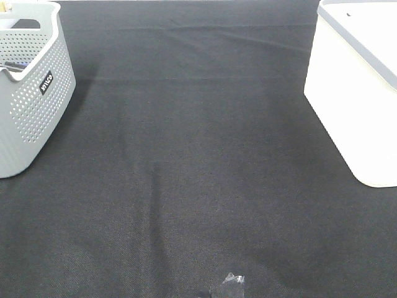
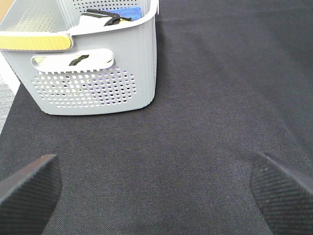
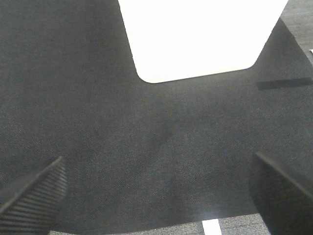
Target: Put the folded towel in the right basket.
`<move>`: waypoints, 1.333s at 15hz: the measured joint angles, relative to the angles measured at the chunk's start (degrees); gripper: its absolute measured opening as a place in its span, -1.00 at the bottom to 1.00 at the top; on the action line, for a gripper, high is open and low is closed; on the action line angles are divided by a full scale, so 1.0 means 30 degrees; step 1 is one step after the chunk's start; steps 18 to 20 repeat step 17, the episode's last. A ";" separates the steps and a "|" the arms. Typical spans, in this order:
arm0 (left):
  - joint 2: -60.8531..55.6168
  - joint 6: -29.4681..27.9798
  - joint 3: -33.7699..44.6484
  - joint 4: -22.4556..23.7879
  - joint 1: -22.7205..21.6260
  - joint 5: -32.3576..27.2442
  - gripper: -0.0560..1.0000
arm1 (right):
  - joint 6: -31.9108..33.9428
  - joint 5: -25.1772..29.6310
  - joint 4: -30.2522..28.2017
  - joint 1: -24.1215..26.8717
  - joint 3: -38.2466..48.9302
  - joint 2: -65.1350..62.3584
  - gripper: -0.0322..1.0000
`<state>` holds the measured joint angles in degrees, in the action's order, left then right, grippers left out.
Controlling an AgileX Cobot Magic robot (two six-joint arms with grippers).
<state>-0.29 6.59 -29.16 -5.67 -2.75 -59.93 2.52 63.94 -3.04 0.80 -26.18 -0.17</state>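
Blue towel [image 2: 122,11] beyond left gripper [image 2: 156,188]

Black woven cloth [image 1: 198,161] covers table, faint creases, soft overhead glare.

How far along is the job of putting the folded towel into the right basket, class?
Nothing looks done. The open left gripper and open right gripper hold nothing over the black cloth. A blue folded item, possibly the towel, lies in the grey perforated basket. Picking it up and moving it to the white basket remain.
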 joint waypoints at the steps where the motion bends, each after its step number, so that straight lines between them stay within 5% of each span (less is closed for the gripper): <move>1: 0.0000 0.0000 0.0000 0.0000 0.0000 0.0000 0.95 | 0.0019 0.0000 0.0000 0.0000 0.0000 0.0000 0.95; 20: 0.0000 0.0000 0.0000 0.0000 0.0000 0.0000 0.95 | 0.0019 0.0000 0.0019 0.0000 0.0038 0.0000 0.95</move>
